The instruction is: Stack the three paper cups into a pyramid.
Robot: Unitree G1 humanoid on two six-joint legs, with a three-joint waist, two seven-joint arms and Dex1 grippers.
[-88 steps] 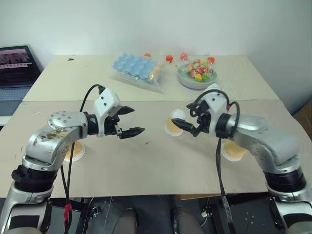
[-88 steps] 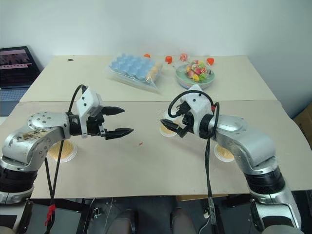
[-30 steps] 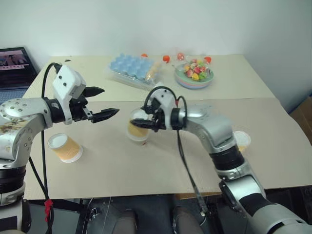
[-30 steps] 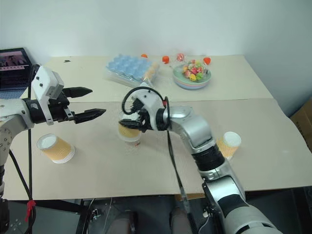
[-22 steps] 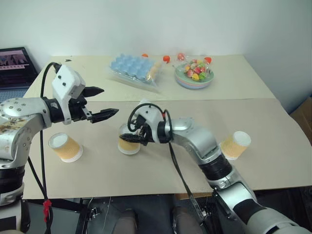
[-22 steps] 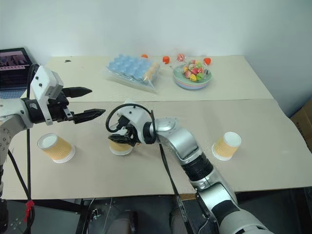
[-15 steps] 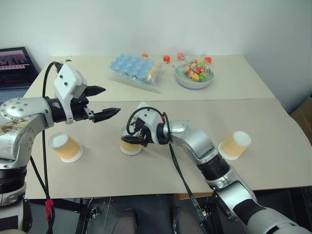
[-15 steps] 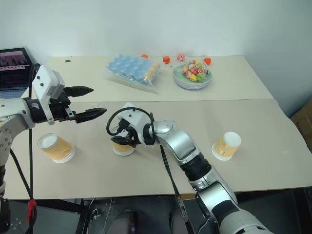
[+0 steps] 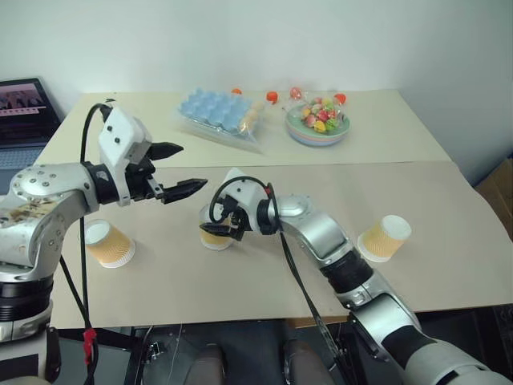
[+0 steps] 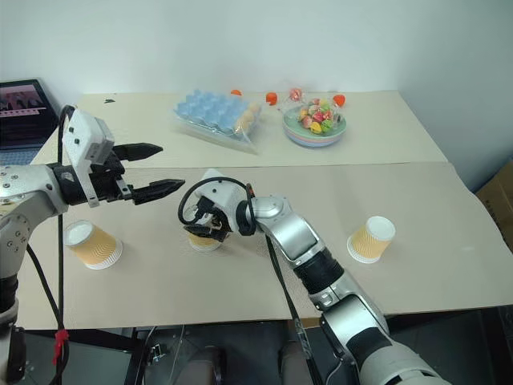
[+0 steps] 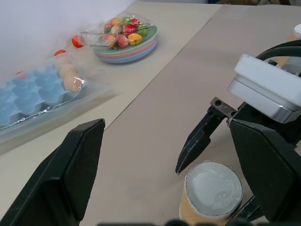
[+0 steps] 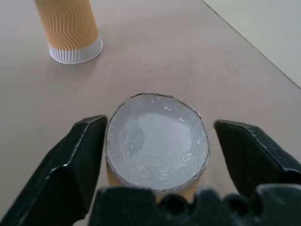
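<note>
Three paper cups stand upside down in a row on the near table. The middle cup (image 9: 215, 237) rests on the table between the fingers of my right gripper (image 12: 160, 122), which is open with a slight gap beside the cup. The left cup (image 9: 108, 243) stands alone beside my left arm and appears again as the far cup (image 12: 70, 28) in the right wrist view. The right cup (image 9: 385, 237) stands apart toward the right edge. My left gripper (image 9: 194, 167) hangs open and empty in the air, above and to the left of the middle cup (image 11: 210, 190).
On the far table lie a blue egg tray in a plastic bag (image 9: 218, 112), a pastel bowl of candies (image 9: 318, 124) and small orange-red pieces (image 9: 272, 97). A laptop (image 9: 28, 108) sits at the far left. A seam (image 9: 417, 163) runs between the two tables.
My right gripper lowered the middle cup onto the table, a little further left, and let go of it. The left gripper stayed open.
</note>
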